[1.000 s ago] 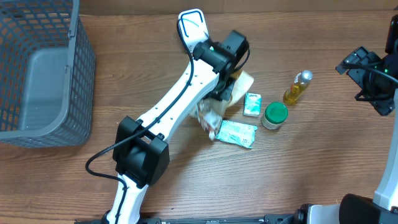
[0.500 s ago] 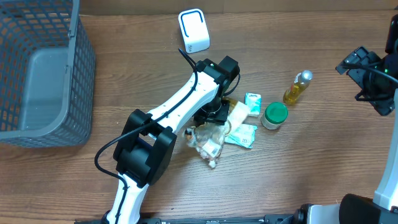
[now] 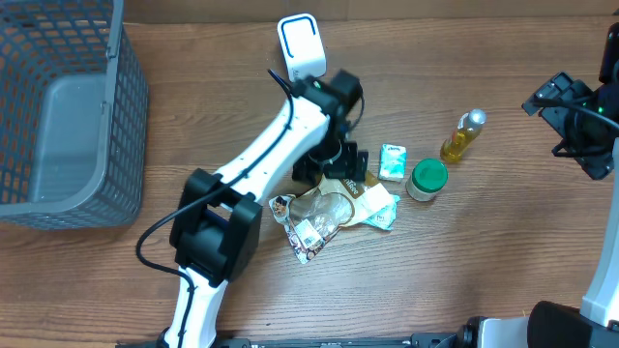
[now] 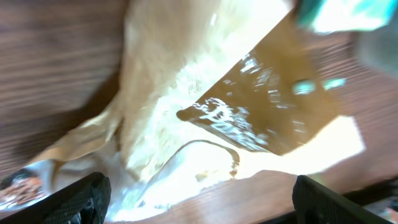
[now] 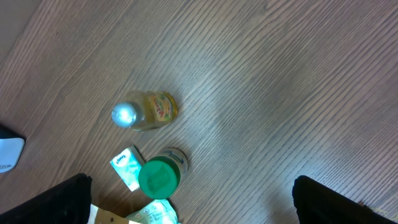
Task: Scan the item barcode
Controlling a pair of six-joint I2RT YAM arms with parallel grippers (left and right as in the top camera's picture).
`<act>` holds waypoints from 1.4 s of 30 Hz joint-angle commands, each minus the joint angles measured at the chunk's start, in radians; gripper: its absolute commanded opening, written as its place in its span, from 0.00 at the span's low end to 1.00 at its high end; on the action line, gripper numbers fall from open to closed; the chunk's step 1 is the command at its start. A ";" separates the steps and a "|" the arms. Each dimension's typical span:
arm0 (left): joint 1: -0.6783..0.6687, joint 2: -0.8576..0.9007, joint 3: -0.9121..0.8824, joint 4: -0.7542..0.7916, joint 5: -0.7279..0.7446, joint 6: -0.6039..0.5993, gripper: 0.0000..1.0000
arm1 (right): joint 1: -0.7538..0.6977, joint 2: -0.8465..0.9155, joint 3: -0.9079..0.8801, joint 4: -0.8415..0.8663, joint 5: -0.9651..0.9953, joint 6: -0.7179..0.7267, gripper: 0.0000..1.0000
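Your wooden table [image 3: 464, 261] has the white scanner [image 3: 302, 45] at its far edge. Your left gripper [image 3: 331, 170] hangs with its jaws spread wide over the upper end of the crinkled snack bag [image 3: 324, 211], which lies flat on the wood just beside the green-lidded jar [image 3: 427, 178]. Your right gripper [image 5: 199, 205] also stands wide, empty and well apart.

The table [image 3: 484, 251] is showing matt, grained wood. Left of the green-lidded jar [image 3: 427, 178], its lid looking like smooth plastic, the snack bag [image 3: 324, 215] is gleaming as crinkled glossy film. Far left of the jar, the basket [image 3: 132, 106] is showing matt grey plastic mesh.
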 commanded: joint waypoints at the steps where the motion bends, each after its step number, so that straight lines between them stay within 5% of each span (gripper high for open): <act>1: 0.049 -0.036 0.125 -0.051 0.009 0.027 0.95 | -0.004 -0.008 0.003 0.002 0.003 0.003 1.00; 12: 0.216 -0.058 0.175 -0.145 -0.380 0.027 1.00 | -0.004 -0.008 0.003 0.002 0.003 0.003 1.00; 42: 0.288 -0.058 0.175 -0.112 -0.387 0.027 1.00 | -0.004 -0.008 0.003 0.002 0.003 0.003 1.00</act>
